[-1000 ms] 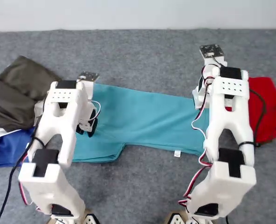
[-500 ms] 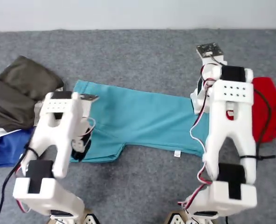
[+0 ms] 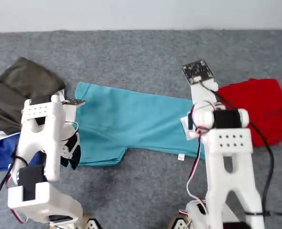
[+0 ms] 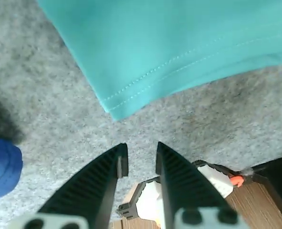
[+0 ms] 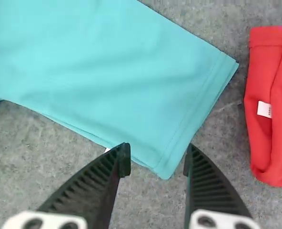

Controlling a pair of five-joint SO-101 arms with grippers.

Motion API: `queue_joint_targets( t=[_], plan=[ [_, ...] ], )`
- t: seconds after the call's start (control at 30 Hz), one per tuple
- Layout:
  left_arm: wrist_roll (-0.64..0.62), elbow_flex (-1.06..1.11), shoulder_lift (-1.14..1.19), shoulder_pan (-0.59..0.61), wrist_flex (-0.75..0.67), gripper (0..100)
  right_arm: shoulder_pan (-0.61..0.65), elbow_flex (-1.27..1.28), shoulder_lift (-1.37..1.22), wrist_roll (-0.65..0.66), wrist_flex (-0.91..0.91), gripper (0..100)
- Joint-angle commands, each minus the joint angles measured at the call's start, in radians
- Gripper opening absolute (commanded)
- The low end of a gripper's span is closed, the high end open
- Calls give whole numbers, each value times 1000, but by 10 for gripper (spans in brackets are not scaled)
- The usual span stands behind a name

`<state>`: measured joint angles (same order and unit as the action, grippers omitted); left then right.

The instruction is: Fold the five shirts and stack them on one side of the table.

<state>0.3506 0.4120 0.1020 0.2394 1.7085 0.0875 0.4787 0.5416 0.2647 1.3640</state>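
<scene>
Hovering at teal shirt (image 3: 131,124) corners: left tool (image 4: 141,152) narrow, right tool (image 5: 157,152) wide, both empty.

The high camera is looking steeply down from above the near edge of the grey felt-covered table (image 3: 146,52), facing its far edge from behind the two white plastic arms (image 3: 226,157). The left wrist camera is peering down past the black ribbed left gripper (image 4: 141,153), close to the surface, at a corner of the flat teal cotton shirt (image 4: 179,43) toward the table's left edge. The right wrist camera is sitting somewhat higher, looking past the right gripper (image 5: 157,153) at that shirt's right end and the folded red shirt (image 5: 269,138), both of which the high view is sharing.
</scene>
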Motion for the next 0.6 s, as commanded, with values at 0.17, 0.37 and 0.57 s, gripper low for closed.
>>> queue_joint_targets(
  t=[0.17,0.37,0.57],
  plan=[
    [11,47,-34,0,-127,110,7,46,93,11,-36,193],
    [6,110,-34,6,-250,156,7,46,99,11,-35,193],
    [9,189,-34,8,-359,160,7,46,99,11,-33,193]
  ],
)
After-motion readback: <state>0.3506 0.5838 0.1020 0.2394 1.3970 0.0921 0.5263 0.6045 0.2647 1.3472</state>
